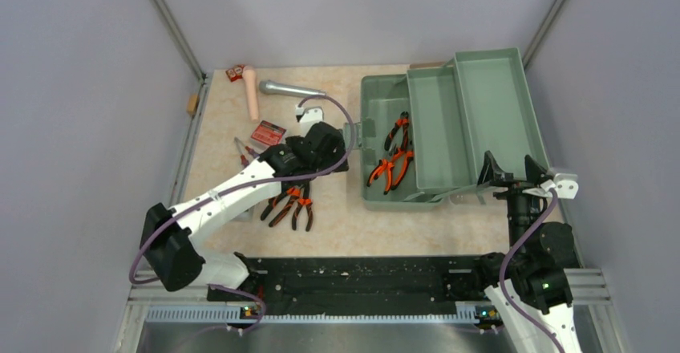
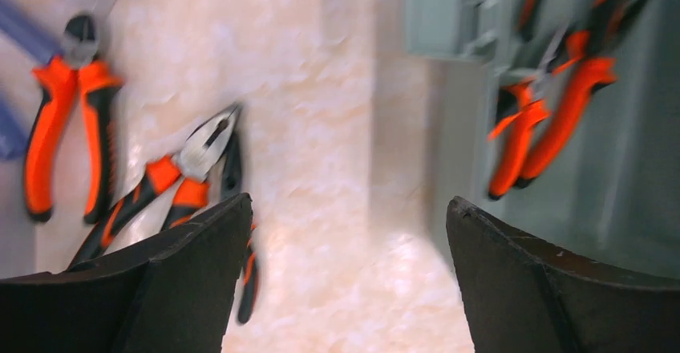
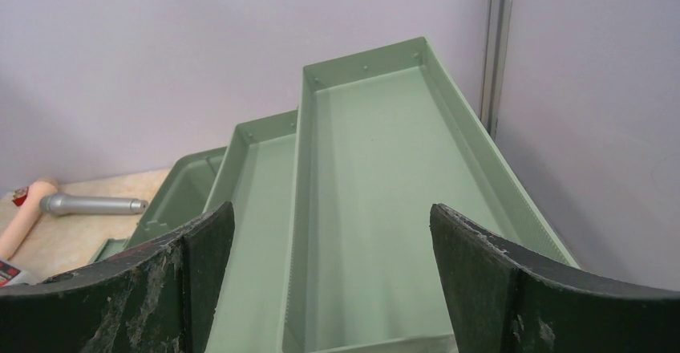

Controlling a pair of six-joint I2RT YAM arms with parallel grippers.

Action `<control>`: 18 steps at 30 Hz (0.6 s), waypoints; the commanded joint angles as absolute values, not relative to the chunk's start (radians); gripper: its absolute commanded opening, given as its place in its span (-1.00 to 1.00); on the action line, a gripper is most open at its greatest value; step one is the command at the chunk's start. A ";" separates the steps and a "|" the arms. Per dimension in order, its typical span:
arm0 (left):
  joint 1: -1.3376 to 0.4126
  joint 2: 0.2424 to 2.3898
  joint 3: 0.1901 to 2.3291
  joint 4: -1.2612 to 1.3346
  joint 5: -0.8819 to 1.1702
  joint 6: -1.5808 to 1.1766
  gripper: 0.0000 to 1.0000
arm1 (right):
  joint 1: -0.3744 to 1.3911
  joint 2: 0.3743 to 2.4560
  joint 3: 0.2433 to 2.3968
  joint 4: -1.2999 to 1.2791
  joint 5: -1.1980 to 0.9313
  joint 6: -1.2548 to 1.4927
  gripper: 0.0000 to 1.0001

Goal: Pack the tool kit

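Observation:
The sage-green toolbox [image 1: 377,96] stands open at the right, its two trays [image 1: 489,104] stepped back. Three orange-and-black pliers [image 1: 391,159] lie in its bottom compartment. More pliers [image 1: 293,206] lie on the table under my left arm. My left gripper [image 1: 343,151] hangs open and empty just left of the box wall. In the left wrist view it [image 2: 349,204] is over bare table, with pliers [image 2: 184,172] to its left and the boxed pliers [image 2: 553,104] to its right. My right gripper [image 1: 512,168] is open and empty at the box's near right corner, facing the trays [image 3: 377,192].
A silver microphone [image 1: 287,88], a pinkish cylinder [image 1: 251,92] and a small red box [image 1: 234,72] lie at the back left. A flat red box [image 1: 267,133] and screwdrivers [image 1: 243,152] lie beside my left arm. Grey walls enclose the table.

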State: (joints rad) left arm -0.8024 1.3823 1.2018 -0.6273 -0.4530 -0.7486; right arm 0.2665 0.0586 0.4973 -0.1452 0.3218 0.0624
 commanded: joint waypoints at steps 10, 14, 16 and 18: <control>-0.804 1.353 0.945 -0.784 -0.335 -0.874 0.63 | 0.281 0.048 0.491 -0.109 0.329 0.052 0.81; -0.804 1.395 0.935 -0.763 -0.327 -0.856 0.44 | 0.281 0.048 0.492 -0.110 0.330 0.053 0.81; -0.801 1.434 0.944 -0.770 -0.325 -0.853 0.37 | 0.282 0.048 0.491 -0.109 0.333 0.052 0.81; -0.791 1.463 0.935 -0.764 -0.309 -0.859 0.35 | 0.281 0.049 0.491 -0.110 0.333 0.051 0.81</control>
